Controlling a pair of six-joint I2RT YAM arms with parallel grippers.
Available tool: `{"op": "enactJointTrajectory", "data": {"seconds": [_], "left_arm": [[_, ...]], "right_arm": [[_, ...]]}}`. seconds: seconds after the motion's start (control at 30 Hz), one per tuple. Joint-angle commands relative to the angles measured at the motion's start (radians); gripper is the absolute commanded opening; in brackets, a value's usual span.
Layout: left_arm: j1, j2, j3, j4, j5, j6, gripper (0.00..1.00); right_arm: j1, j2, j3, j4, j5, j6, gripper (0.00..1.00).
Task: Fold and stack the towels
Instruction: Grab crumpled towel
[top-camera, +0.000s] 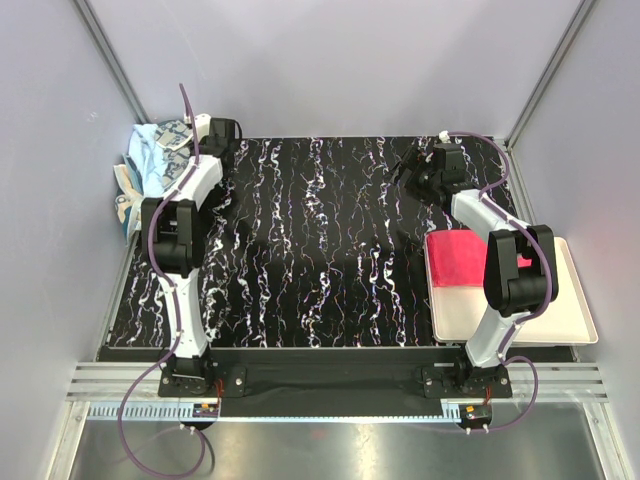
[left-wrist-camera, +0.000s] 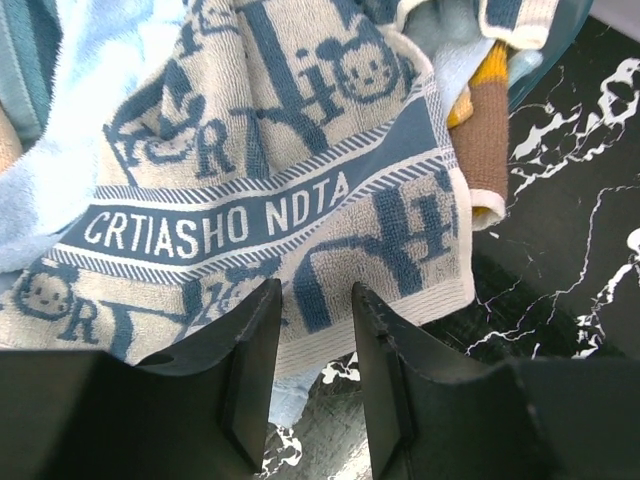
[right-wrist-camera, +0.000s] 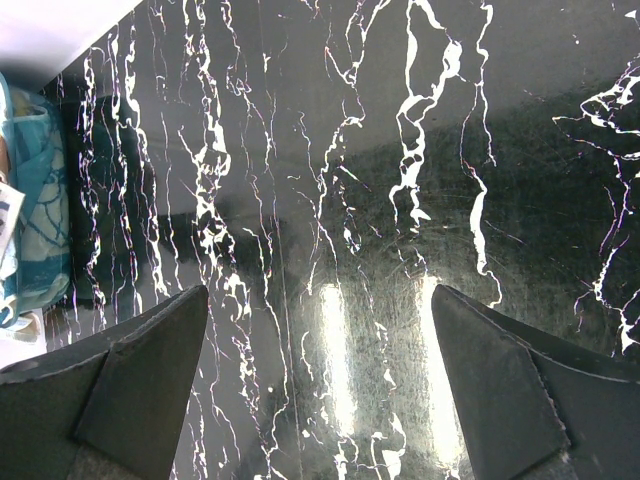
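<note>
Left gripper (left-wrist-camera: 315, 300) of mine first: jaws at a slim gap, tips right over the hem of the grey monogram towel (left-wrist-camera: 270, 180), nothing clamped that I can see. That towel tops a heap with the light blue towel (left-wrist-camera: 100, 80) at the table (right-wrist-camera: 350, 150)'s far-left corner. Right gripper (right-wrist-camera: 318, 290): spread wide, holding nothing, above the black marbled top. Pink-red towel (top-camera: 458, 258) lies flat on the tray (top-camera: 510, 320), far right.
</note>
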Motion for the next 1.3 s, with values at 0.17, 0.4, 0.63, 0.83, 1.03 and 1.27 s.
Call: {"op": "enactJointTrajectory", "data": {"seconds": [0.17, 0.4, 0.63, 0.83, 1.03, 1.27], "left_arm": [[0.026, 0.016, 0.035, 0.049, 0.043, -0.034, 0.34], [0.026, -0.011, 0.046, 0.069, 0.027, -0.019, 0.2], [0.026, -0.082, 0.061, 0.098, 0.003, 0.021, 0.01], [0.02, -0.165, 0.028, 0.161, 0.035, 0.037, 0.0], [-0.044, -0.254, 0.02, 0.183, 0.041, 0.064, 0.0], [-0.201, -0.358, 0.021, 0.186, 0.047, 0.109, 0.0]], "right_arm": [[0.007, -0.007, 0.024, 0.023, 0.0, -0.01, 1.0], [0.008, -0.006, 0.032, 0.015, 0.001, -0.019, 1.0], [0.008, -0.004, 0.033, 0.012, 0.004, -0.025, 1.0], [0.014, -0.004, 0.036, 0.011, 0.015, -0.041, 1.0], [0.12, -0.049, 0.07, -0.06, 0.325, -0.163, 1.0], [0.177, -0.11, 0.092, -0.042, 0.431, -0.167, 1.0]]}}
